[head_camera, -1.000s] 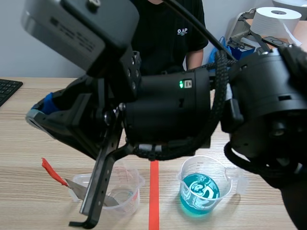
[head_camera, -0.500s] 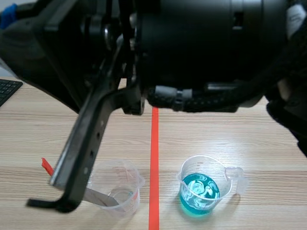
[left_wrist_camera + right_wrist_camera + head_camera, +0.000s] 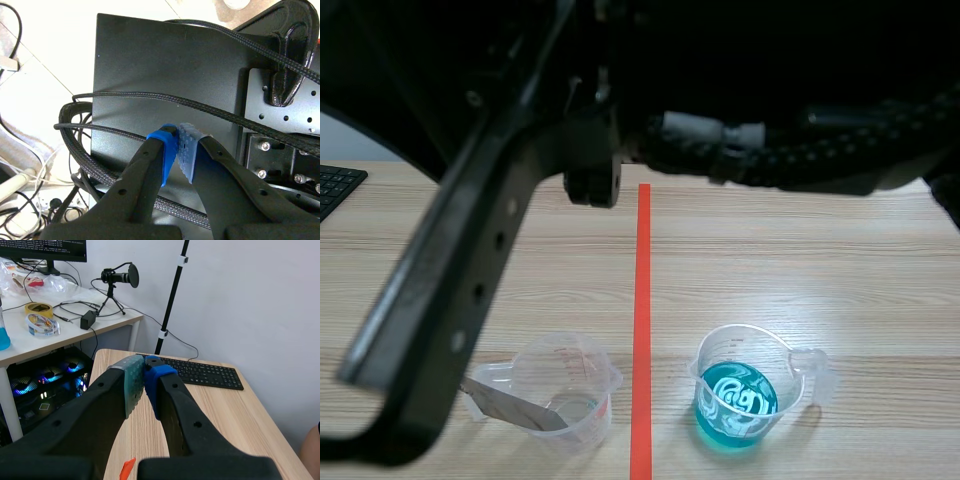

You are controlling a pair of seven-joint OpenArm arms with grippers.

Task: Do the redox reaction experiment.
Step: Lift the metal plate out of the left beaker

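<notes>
One blue-liquid cup (image 3: 772,350), one metal-strip cup (image 3: 570,365).

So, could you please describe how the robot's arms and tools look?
Both arms are black. The left tool and the right tool each have two thick black fingers tipped with dotted pads: one blue, one paler. In the scene view a braided black cable runs beside a black bracket with a row of holes.

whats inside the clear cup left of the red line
A grey flat strip leans inside the clear cup, its lower end at the bottom and its upper end poking out over the rim. Whether any clear liquid lies at the bottom cannot be told.
</notes>
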